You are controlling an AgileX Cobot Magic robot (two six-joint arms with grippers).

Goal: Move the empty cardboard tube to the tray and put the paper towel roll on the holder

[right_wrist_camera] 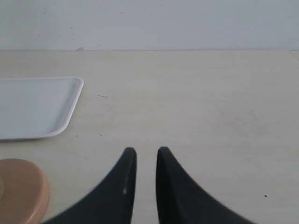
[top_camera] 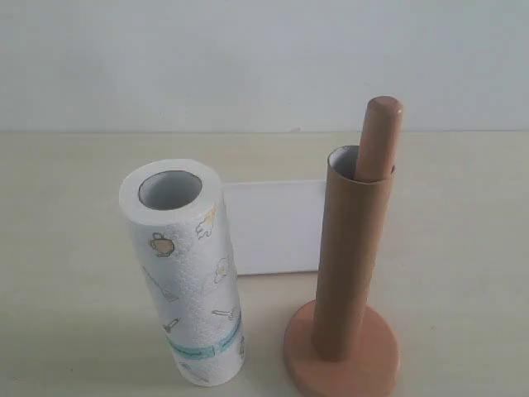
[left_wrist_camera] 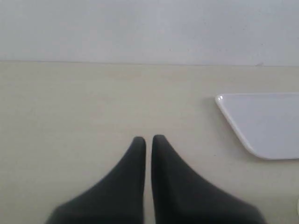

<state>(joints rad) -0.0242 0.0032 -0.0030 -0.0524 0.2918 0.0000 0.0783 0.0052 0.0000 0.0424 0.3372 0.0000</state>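
Observation:
The paper towel roll stands upright at the front left, grey core up and teal band near its bottom. The brown empty cardboard tube is sleeved over the pole of the wooden holder, whose rounded top sticks out above the tube's rim; the disc base rests on the table. The white tray lies flat behind and between them. Neither gripper shows in the exterior view. My left gripper is shut and holds nothing, with the tray beside it. My right gripper has its jaws close together around nothing, near the holder's base and the tray.
A pale beige tabletop runs back to a plain white wall. Bare table lies ahead of both grippers in the wrist views.

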